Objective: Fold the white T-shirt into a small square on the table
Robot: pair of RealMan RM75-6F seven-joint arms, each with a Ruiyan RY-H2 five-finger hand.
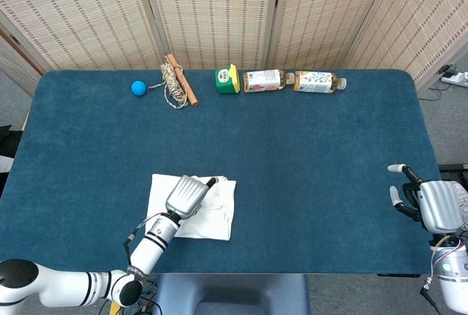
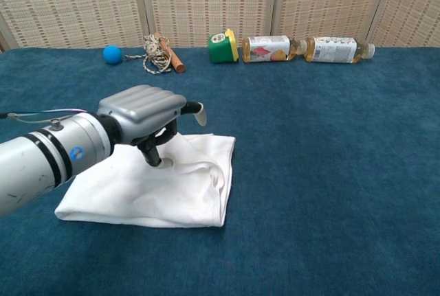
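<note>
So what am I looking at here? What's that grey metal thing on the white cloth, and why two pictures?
These are two cameras on one robot: the head view looks down from above, the chest view looks across the blue table. The grey thing is the robot's left hand, a mechanical hand on an arm. A fingertip presses on the folded white T-shirt; it grips nothing. Its right hand shows only from above, at the table's edge, holding nothing. Along the far edge lie a blue ball, a bundle of twine on a wooden stick, a green tub with a yellow lid and two bottles on their sides.
</note>
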